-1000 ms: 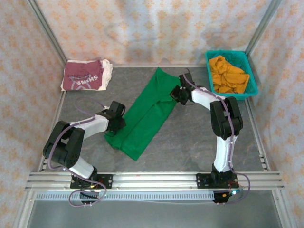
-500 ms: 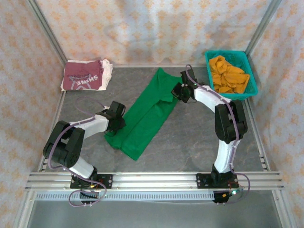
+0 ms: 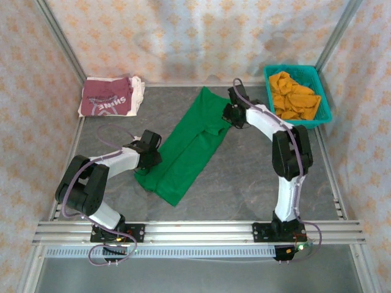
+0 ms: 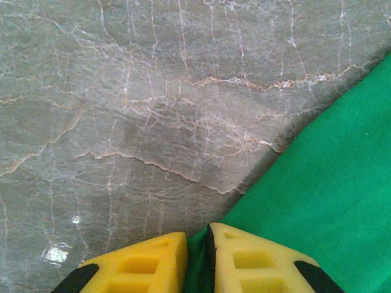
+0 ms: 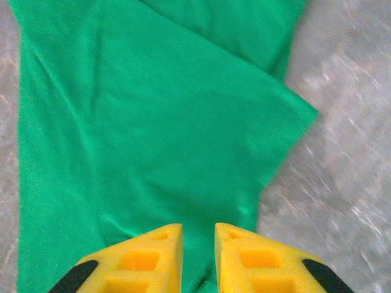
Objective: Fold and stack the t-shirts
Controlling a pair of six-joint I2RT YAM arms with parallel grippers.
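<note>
A bright green t-shirt (image 3: 190, 145) lies lengthwise on the grey table, folded into a long diagonal strip. My left gripper (image 3: 148, 160) sits at its near left edge, slightly open around the green cloth (image 4: 324, 183), which shows between the yellow fingertips (image 4: 153, 253). My right gripper (image 3: 230, 116) hovers at the strip's far right side. Its jaws stand slightly apart over the green t-shirt (image 5: 140, 122), near a sleeve corner. The maroon t-shirt (image 3: 110, 99) with white lettering lies folded at the far left corner.
A teal mesh basket (image 3: 325, 115) at the far right holds orange cloth (image 3: 293, 97). Patterned walls and metal frame rails enclose the table. Bare grey stone surface (image 3: 256, 177) lies to the right of the green strip and along the near edge.
My right gripper has parted its jaws and shifted slightly toward the far side. The green t-shirt and the left arm have stayed put.
</note>
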